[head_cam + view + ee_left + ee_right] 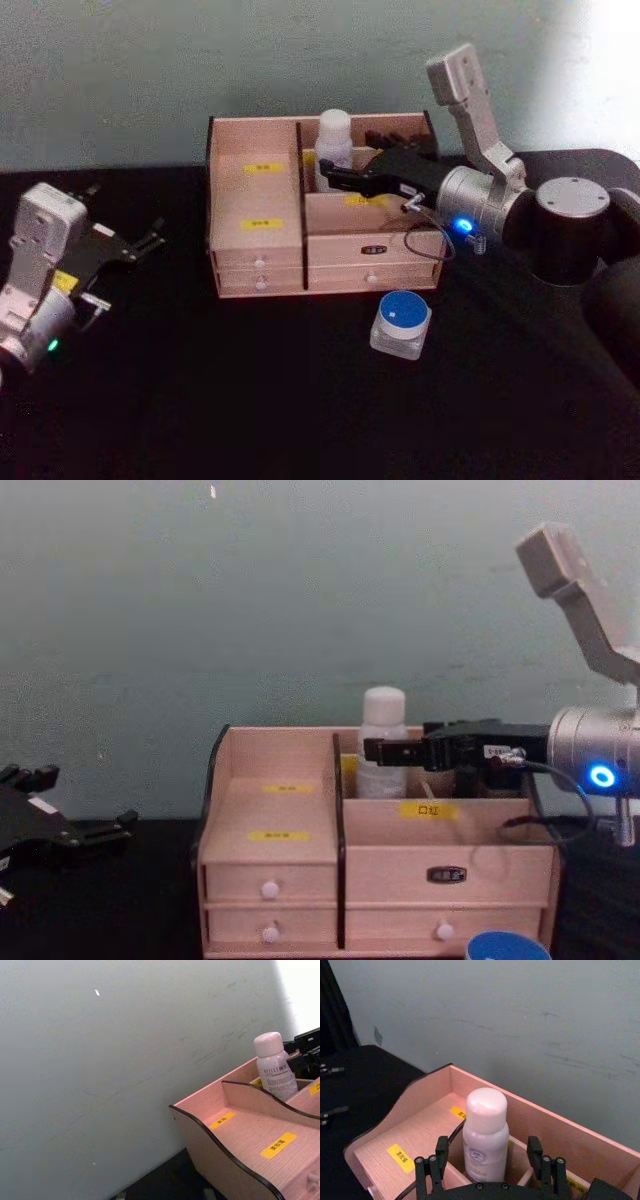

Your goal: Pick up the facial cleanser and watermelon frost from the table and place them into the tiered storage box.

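Note:
The facial cleanser (334, 135), a white bottle with a white cap, stands upright in the left one of the two back compartments in the right half of the tiered storage box (255, 150). My right gripper (340, 165) reaches over the box from the right and is open. In the right wrist view its fingers (441, 1149) flank the bottle (485, 1130) with a gap on each side. The watermelon frost (401, 322), a small clear jar with a blue lid, sits on the table in front of the box's right drawers. My left gripper (150, 238) rests open at the far left, away from the box.
The box (280, 770) is light wood with black edges, yellow labels and white-knobbed drawers. It stands against a grey-green wall on a black tabletop. The stepped left compartments (235, 1130) hold nothing. A cable loops from the right wrist over the box's front right corner.

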`<move>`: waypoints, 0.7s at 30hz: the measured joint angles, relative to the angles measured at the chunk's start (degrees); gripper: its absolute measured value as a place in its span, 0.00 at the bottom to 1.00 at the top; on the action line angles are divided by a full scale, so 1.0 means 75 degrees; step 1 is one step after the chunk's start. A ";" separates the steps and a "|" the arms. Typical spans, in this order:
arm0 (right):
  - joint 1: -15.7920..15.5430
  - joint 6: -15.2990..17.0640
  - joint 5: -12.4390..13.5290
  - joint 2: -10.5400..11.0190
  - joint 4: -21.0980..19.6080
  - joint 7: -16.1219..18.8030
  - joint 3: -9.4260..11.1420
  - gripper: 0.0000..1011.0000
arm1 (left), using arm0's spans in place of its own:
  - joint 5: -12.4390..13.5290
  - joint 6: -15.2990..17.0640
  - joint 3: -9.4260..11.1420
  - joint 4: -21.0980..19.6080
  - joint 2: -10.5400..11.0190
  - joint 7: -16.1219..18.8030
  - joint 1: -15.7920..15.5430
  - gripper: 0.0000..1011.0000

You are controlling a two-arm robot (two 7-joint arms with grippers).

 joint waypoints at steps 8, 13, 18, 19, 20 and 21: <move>-0.0336 0.0109 0.0119 0.0282 -0.0699 0.0044 0.0143 0.99 | 0.0000 0.0000 0.0000 0.0000 0.0000 0.0000 0.0000 0.99; -0.0805 0.0289 0.0306 0.0717 -0.1456 0.0244 0.0212 0.99 | 0.0000 0.0000 0.0000 0.0000 0.0000 0.0000 0.0000 0.99; -0.1230 0.0490 0.0467 0.1178 -0.2076 0.0411 0.0212 0.99 | 0.0000 0.0000 0.0000 0.0000 0.0000 0.0000 0.0000 0.99; -0.1377 0.0535 0.0513 0.1338 -0.2276 0.0445 0.0209 0.99 | 0.0000 0.0000 0.0000 0.0000 0.0000 0.0000 0.0000 0.99; -0.1454 0.0553 0.0534 0.1419 -0.2371 0.0460 0.0209 0.99 | 0.0000 0.0000 0.0000 0.0000 0.0000 0.0000 0.0000 0.99; -0.1513 0.0562 0.0551 0.1478 -0.2443 0.0472 0.0209 0.99 | 0.0000 0.0000 0.0000 0.0000 0.0000 0.0000 0.0000 0.99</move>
